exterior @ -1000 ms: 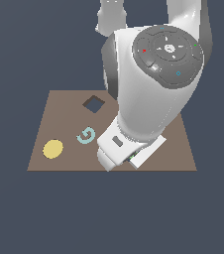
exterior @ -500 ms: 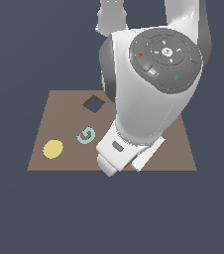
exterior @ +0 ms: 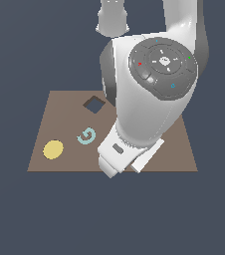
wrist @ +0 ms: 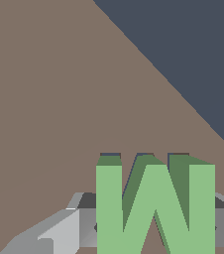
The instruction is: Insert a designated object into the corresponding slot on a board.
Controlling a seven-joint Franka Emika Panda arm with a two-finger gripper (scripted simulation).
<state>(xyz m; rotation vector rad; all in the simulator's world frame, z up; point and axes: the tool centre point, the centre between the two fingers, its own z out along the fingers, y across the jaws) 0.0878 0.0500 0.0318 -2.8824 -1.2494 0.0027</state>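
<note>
In the wrist view the designated object [wrist: 155, 208], a light green W-shaped block, fills the space between my grey fingers [wrist: 59, 233]. My gripper [wrist: 153, 233] is shut on it, just above the brown board [wrist: 59, 99]. Thin dark navy strips of the slot [wrist: 144, 154] show right behind the block's edge; the rest of the slot is covered. In the exterior view the arm's white hand [exterior: 119, 157] hangs over the board's [exterior: 59, 114] near edge and hides the block, the slot and the fingers.
A dark diamond-shaped hole [exterior: 93, 104] lies at the back of the board. A teal letter G [exterior: 86, 135] and a yellow disc [exterior: 53, 149] rest toward the exterior view's left. The board's edge [wrist: 173, 89] runs diagonally in the wrist view.
The hand has crept slightly lower toward the board's near edge, and the wrist has turned a little. The G, disc and board have not moved.
</note>
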